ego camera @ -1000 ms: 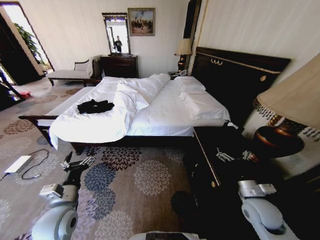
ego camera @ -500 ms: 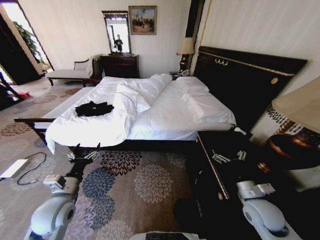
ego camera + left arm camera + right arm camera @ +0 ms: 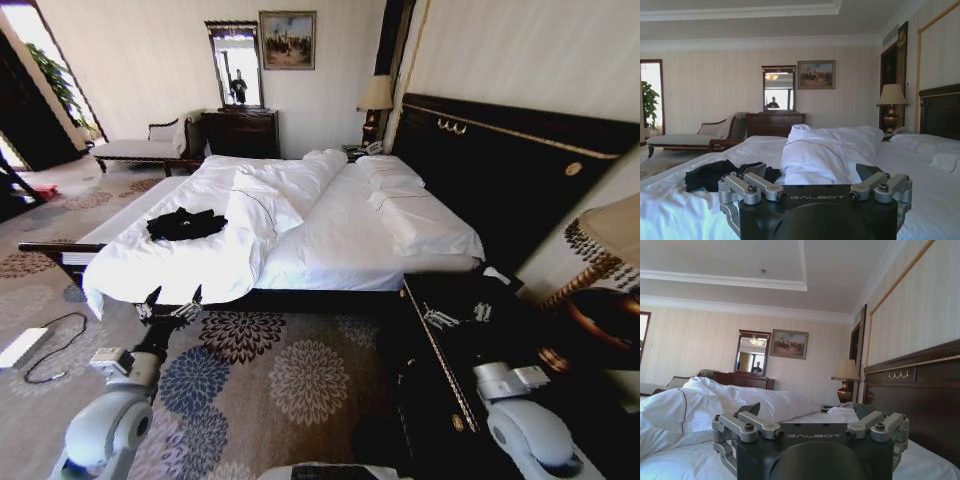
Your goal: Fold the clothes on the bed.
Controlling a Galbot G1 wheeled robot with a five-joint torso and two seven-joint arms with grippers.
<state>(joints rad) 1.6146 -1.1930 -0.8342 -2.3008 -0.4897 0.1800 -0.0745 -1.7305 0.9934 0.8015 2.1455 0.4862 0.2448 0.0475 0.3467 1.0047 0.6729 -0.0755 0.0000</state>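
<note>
I see a black T-shirt (image 3: 186, 224) on the white bed (image 3: 330, 225). The carpet (image 3: 290, 375) has big blue and cream flowers.

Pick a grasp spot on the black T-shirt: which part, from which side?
The black T-shirt lies crumpled in a low heap on the white duvet, near the bed edge closest to the left gripper. Probably come from that edge, over the duvet, and pinch the heap's near raised fold, not its middle.
</note>
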